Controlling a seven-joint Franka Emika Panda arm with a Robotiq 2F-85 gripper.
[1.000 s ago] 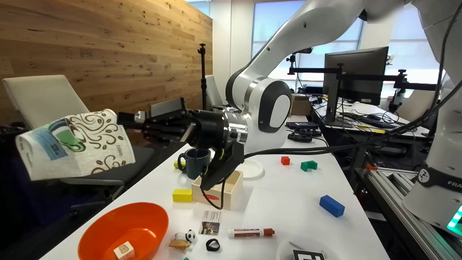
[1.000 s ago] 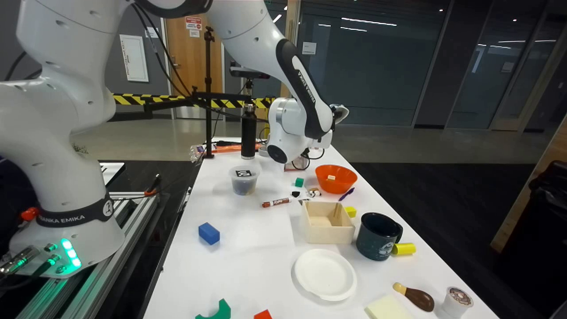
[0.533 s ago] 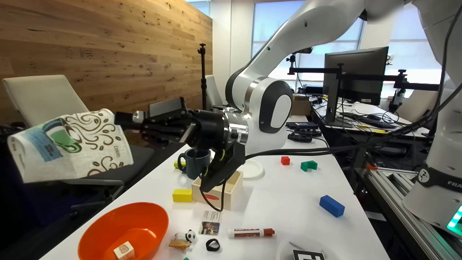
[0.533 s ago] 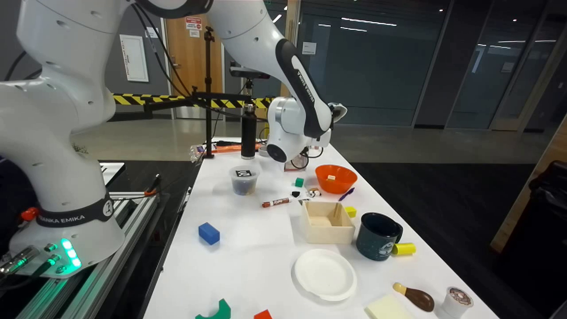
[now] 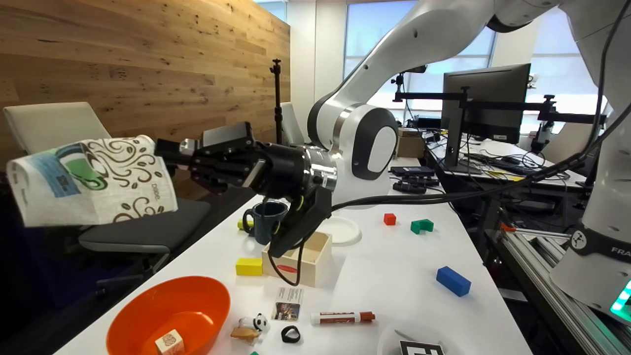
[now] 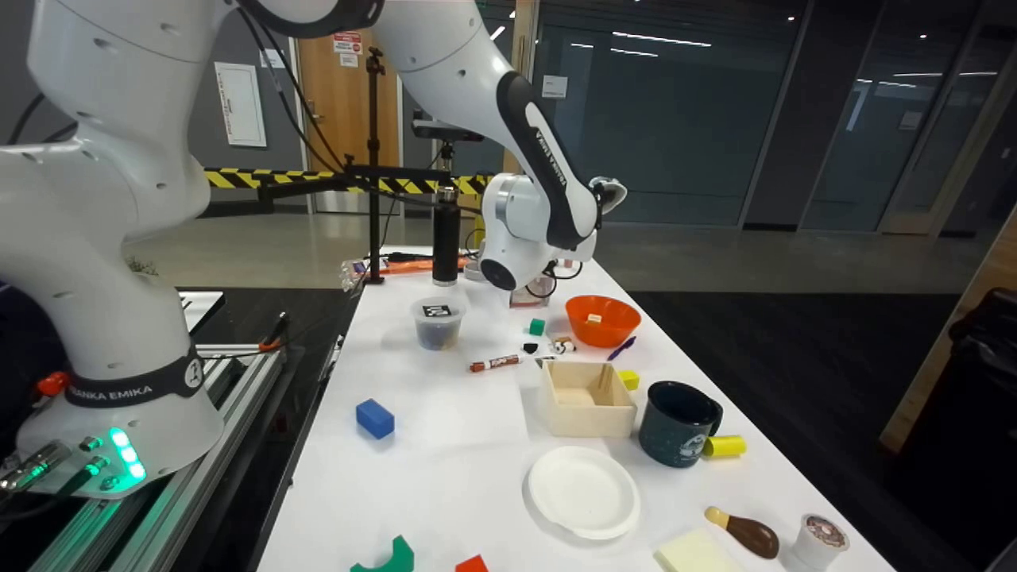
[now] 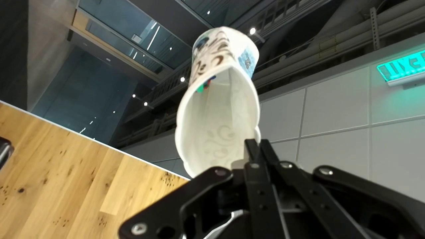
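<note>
Gripper: jaws together, clamped on the near edge of the printed piece.
Printed piece: white, apparently paper, curled round a hollow, with brown swirls and a green cup drawing on its outer face. Whether it is a cup or a bent sheet cannot be settled.
Location of piece: in the air beyond the jaws, tilted, free end pointing away from the gripper. In an exterior view it overlaps the office chair; depth between the two cannot be judged.
Hollow: mouth faces the wrist view. Small green, red and blue patches show inside; print or contents cannot be told.
Step in hand: judged to be a hold clear of the table, grasp made, release not yet done.
Orange bowl: on the table, lower than the piece and apart from it; a light cube lies inside.
Wooden box: upright, just beside the dark mug; contact cannot be confirmed.
Next move, requirement: by judgement, firm closure and slow wrist rotation, since one edge alone is pinched.
Caution: thin wall may crease or swing; opening the jaws here would likely drop the piece.
</note>
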